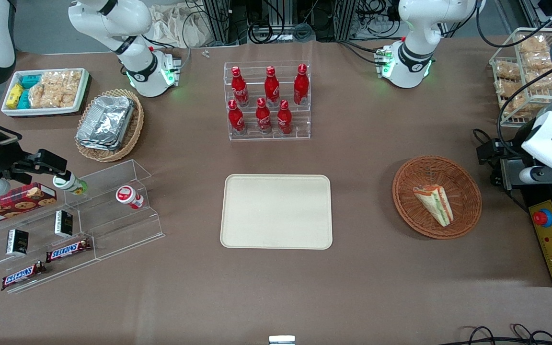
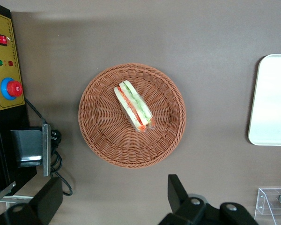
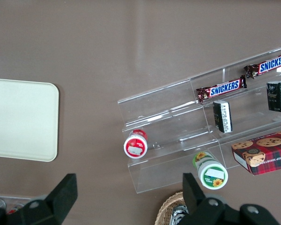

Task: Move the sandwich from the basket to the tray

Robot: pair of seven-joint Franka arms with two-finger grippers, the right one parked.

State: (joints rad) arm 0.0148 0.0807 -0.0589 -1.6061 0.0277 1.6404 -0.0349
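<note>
- Front view: sandwich (image 1: pixel 434 203) lies in the reddish-brown basket (image 1: pixel 467 182) toward the working arm's end of the bench (image 1: pixel 376 287). Cream tray (image 1: pixel 276 211) sits mid-bench, bare, well apart from the basket. Rack of red bottles (image 1: pixel 267 100) stands farther from the camera than the tray.
- Left wrist view: pincer (image 2: pixel 113 199) hovers above the basket (image 2: pixel 103 136), fingers (image 2: pixel 178 192) spread wide, holding nothing. Sandwich (image 2: pixel 134 106) rests inside; tray (image 2: pixel 271 101) edge visible.

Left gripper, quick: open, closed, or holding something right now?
Left gripper: open, holding nothing, above the basket; the sandwich lies in the basket untouched.
</note>
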